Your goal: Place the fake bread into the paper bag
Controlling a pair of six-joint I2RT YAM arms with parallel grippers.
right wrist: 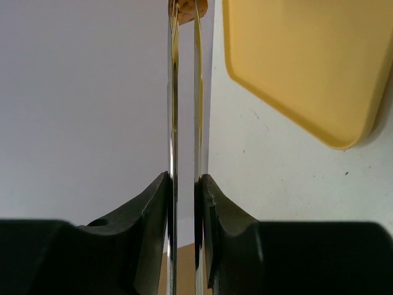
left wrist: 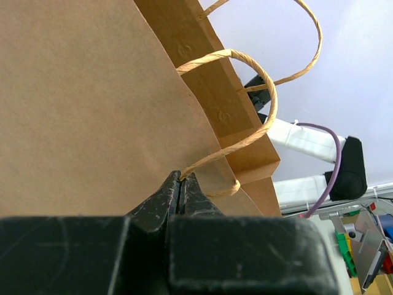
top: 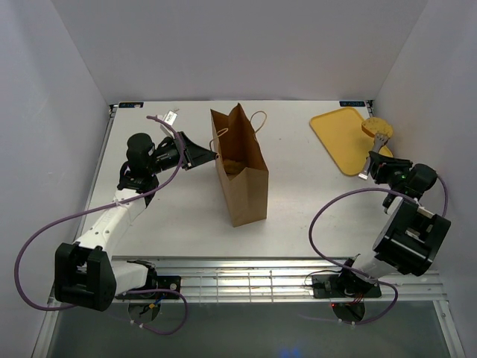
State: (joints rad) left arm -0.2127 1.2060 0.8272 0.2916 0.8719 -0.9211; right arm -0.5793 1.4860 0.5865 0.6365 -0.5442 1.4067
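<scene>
Left gripper (left wrist: 180, 184): jaws together, clamped on the handle of the paper bag (top: 242, 186); bag upright mid-table, mouth open

Right gripper (right wrist: 184, 182): pressed onto metal tongs (right wrist: 172, 92); tong tips pinch a flat piece of fake bread (top: 376, 125) at the far edge of the yellow tray (top: 339, 134), well apart from the bag

Handling: hold the squeeze steady, lift clear of the tray, carry over the mouth, release low inside

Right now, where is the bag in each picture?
Top: bag stands open, mid-table.
Left wrist: bag fills the left, very close.
Right wrist: not in it.
Landmark: the left gripper, shut on the bag's handle, shows in top and left wrist.
</scene>
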